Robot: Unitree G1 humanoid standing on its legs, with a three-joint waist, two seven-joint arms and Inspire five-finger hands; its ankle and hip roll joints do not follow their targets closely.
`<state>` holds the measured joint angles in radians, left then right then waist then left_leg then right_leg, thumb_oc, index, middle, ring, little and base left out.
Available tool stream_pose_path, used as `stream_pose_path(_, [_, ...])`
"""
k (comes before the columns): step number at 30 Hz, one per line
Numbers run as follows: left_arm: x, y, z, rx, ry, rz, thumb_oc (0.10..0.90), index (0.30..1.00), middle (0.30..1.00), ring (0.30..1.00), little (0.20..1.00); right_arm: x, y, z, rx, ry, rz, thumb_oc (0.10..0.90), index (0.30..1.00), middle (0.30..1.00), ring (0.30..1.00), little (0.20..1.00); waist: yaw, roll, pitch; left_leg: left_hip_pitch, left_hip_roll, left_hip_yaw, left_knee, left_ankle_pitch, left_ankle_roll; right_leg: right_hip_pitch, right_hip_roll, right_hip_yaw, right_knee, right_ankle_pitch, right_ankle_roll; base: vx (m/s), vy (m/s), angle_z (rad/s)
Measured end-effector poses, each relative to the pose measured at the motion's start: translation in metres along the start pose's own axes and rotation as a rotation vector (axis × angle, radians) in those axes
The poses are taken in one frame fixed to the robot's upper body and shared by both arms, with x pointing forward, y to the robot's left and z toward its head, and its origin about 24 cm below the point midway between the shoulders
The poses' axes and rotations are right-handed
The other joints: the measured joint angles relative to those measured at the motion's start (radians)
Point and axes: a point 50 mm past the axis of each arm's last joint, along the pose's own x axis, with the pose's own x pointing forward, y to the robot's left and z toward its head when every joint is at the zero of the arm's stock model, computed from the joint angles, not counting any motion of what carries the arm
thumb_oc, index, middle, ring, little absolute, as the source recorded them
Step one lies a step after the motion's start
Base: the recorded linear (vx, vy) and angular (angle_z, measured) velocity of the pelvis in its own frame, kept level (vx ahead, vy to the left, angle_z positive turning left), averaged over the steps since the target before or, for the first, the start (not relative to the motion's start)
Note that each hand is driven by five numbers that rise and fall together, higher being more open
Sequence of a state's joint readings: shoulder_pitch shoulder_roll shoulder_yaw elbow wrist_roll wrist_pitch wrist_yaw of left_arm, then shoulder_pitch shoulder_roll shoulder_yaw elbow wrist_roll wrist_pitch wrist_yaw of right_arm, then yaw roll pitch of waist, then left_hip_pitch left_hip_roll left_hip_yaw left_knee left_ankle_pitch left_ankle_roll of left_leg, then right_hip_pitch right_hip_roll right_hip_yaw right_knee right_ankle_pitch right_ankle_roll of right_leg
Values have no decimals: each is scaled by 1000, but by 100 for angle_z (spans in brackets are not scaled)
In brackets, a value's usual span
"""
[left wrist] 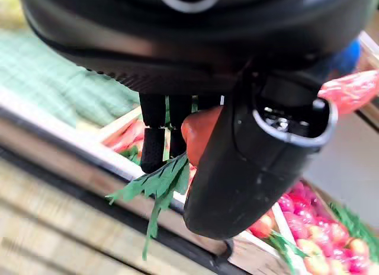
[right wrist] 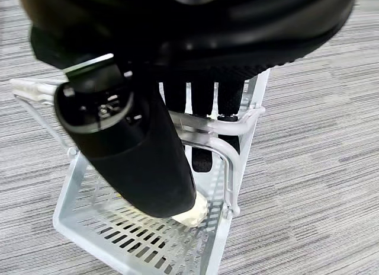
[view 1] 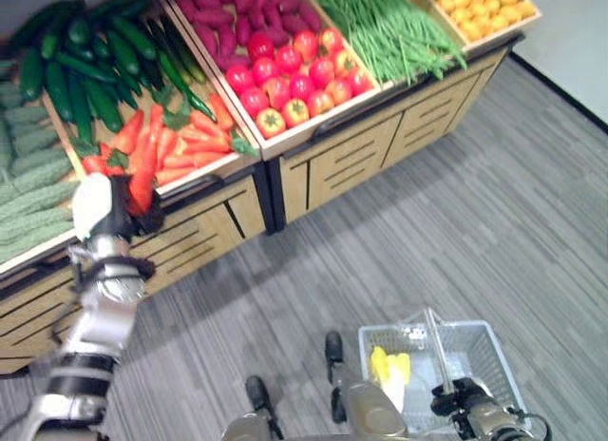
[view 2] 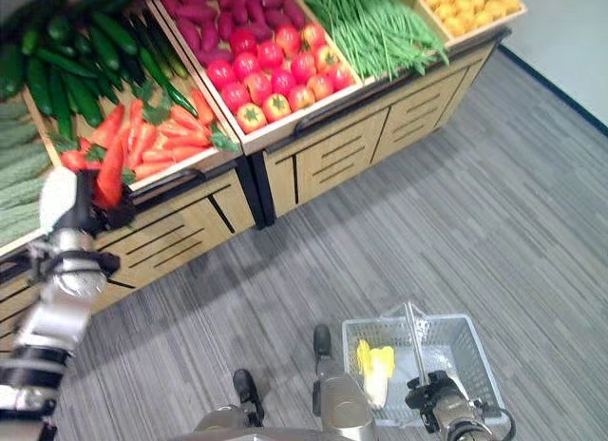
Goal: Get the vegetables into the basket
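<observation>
1. Carrot (view 1: 142, 184) sits in the left hand (view 1: 106, 209), raised just in front of the wooden produce stand (view 1: 342, 161), near the carrot bin.
2. Left wrist view shows that hand's fingers (left wrist: 151, 146) and thumb curled around the orange root, with its green leafy top (left wrist: 159, 183) hanging loose below the grip.
3. More carrots (view 1: 185, 142) lie heaped in the bin behind the held one, with dark green cucumbers (view 1: 90, 56) in the section above them.
4. Bumpy pale green gourds (view 1: 28, 180) fill the bin on the robot's left side of the carrots.
5. Red tomatoes (view 1: 294, 80) fill the lower part of the next bin to the right, and purple sweet potatoes (view 1: 237, 13) lie above them.
6. Green beans (view 1: 385, 28) lie in a long pile in the bin beyond the tomatoes, and yellow round fruit (view 1: 480, 4) sits in the bin at the far right end.
7. Plastic basket (view 1: 494, 351), light grey, hangs low over the grey striped floor (view 1: 475, 213), well apart from the stand.
8. Right hand (view 1: 461, 400) grips the basket's handle (right wrist: 216, 146); in the right wrist view its fingers (right wrist: 201, 118) are hooked over the bar and clamped on it.
9. Yellow vegetable (view 1: 389, 367) with a pale base already lies inside the basket, against its left side.
</observation>
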<state>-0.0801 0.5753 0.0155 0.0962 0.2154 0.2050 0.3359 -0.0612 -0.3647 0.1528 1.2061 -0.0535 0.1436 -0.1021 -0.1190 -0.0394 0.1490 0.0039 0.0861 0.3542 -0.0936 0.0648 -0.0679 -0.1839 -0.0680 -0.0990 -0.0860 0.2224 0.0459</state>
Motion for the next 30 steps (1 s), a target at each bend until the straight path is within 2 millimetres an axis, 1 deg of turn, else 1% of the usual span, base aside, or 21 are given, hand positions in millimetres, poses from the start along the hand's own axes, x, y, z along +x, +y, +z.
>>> stream_pose_path(2, [-7,-3,-2,-10,2,-33,400,300,300,300,300,0,1,-5,3,17,5,400,300,300,300,300,-3,1,-6,24,-4,-2,0,0,0,25,-4,-2,0,-1,4,24,32,5])
stream_pose_path(4, [-12,-4,-5,-7,6,-54,400,300,300,300,300,-1,3,-14,-7,40,9,400,300,300,300,300,-1,6,-37,34,-8,-4,-1,-7,6,36,-10,-3,0,-6,9,23,22,5])
stream_pose_path(5, [-13,-5,-6,-8,10,-57,400,300,300,300,300,-1,3,-16,-10,47,9,400,300,300,300,300,0,10,-47,41,-10,-6,-1,-9,7,46,-12,-6,0,-8,12,42,35,7])
stream_pose_path(6, [-16,-6,-6,-11,10,-78,400,300,300,300,300,-2,2,-26,-10,72,7,400,300,300,300,300,0,20,-68,55,-15,-8,-1,-19,17,61,-18,-8,-1,-11,16,37,32,8])
stream_pose_path(8, [-22,-9,-8,-51,28,-83,400,300,300,300,300,-3,2,-33,-13,94,6,400,300,300,300,300,4,30,-81,77,-21,-10,-1,-24,16,85,-22,-8,-1,-13,22,15,36,4])
stream_pose_path(10, [-31,-15,-10,-89,36,-112,400,300,300,300,300,-4,3,-41,-26,115,9,400,300,300,300,300,10,32,-103,85,-22,-10,-1,-31,17,93,-24,-8,-1,-17,25,-5,40,1])
stream_pose_path(14, [-48,-27,-15,-180,74,-180,400,300,300,300,300,-6,5,-50,-44,138,20,400,300,300,300,300,24,31,-116,88,-30,-13,-1,-29,25,97,-32,-9,-1,-16,28,-18,28,2])
stream_pose_path(15, [-55,-33,-20,-222,109,-212,400,300,300,300,300,-6,6,-51,-57,140,25,400,300,300,300,300,24,31,-116,92,-34,-15,-1,-30,28,101,-37,-10,-1,-15,30,-22,47,4])
stream_pose_path(17, [-61,-37,-24,-262,135,-250,400,300,300,300,300,-6,5,-51,-74,138,24,400,300,300,300,300,24,30,-115,95,-38,-16,-1,-29,34,106,-41,-10,-1,-14,33,-15,46,3])
stream_pose_path(22, [-63,-40,-22,-352,144,-307,400,300,300,300,300,-6,5,-51,-82,136,25,400,300,300,300,300,22,23,-110,101,-51,-30,-1,-35,34,115,-54,-14,-1,-13,43,-15,46,5])
stream_pose_path(28, [-62,-39,-19,-351,123,-318,400,300,300,300,300,-6,6,-51,-72,137,27,400,300,300,300,300,19,13,-99,102,-60,-32,-1,-36,40,116,-63,-12,-1,-13,48,4,47,0])
stream_pose_path(30, [-61,-38,-19,-350,121,-317,400,300,300,300,300,-6,7,-55,-55,145,24,400,300,300,300,300,12,10,-94,106,-68,-27,2,-37,41,116,-61,-6,-1,-10,55,-18,57,-7])
